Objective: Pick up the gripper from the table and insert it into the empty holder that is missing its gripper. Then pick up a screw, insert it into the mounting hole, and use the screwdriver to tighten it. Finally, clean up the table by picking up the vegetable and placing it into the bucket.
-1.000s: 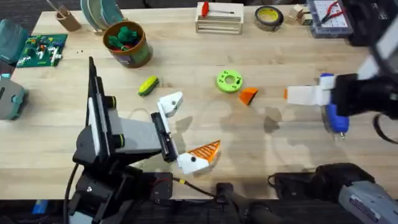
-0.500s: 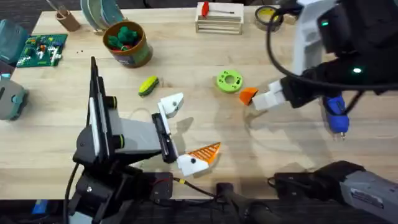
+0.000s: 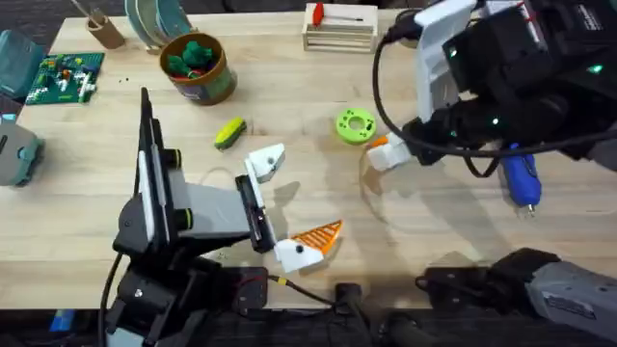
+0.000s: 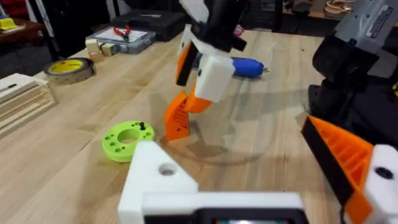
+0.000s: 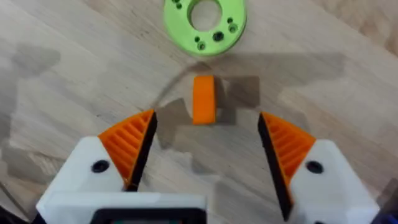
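Orange, the gripper (image 5: 204, 99) lies on the desk (image 3: 463, 241) just below the green ring (image 5: 205, 18), centred ahead of the right arm's wide-open, empty fingers (image 5: 134, 146), its long axis running between them, well apart from the left arm.

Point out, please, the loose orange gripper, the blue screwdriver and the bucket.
gripper (image 5: 204, 99): right wrist view, middle of its upper face.
screwdriver (image 3: 518, 178): overhead view, blue body near the tip end.
bucket (image 3: 224, 81): overhead view, olive-yellow side wall.
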{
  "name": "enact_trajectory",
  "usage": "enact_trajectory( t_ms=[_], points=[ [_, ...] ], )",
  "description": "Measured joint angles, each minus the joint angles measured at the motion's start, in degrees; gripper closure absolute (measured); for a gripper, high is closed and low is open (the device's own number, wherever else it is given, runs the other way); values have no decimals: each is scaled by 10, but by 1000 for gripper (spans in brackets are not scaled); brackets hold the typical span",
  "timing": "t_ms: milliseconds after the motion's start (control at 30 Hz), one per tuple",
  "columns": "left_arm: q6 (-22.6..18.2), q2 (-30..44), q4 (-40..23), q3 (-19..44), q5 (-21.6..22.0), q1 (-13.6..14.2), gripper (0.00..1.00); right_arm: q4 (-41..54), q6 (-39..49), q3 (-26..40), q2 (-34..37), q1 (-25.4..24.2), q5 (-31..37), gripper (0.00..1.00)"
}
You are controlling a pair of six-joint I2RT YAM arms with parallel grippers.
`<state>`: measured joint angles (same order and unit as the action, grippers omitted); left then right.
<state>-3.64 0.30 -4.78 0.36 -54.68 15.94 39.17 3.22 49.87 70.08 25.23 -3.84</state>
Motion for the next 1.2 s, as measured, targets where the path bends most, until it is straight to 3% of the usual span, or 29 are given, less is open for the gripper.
enact_trajectory(
  t_ms=[200,600,767,967,1200],
  points=[
    [0,0,0,0,0,0,8,-7,0,-10,5,0,2,23],
    [0,0,0,0,0,0,8,-32,-7,-10,66,0,2,215],
    [0,0,0,0,0,0,8,-54,-11,-10,70,0,2,352],
    [0,0,0,0,0,0,8,-57,-15,-10,70,0,2,660],
    [0,0,0,0,0,0,8,-43,-15,-10,70,0,2,735]
  ],
)
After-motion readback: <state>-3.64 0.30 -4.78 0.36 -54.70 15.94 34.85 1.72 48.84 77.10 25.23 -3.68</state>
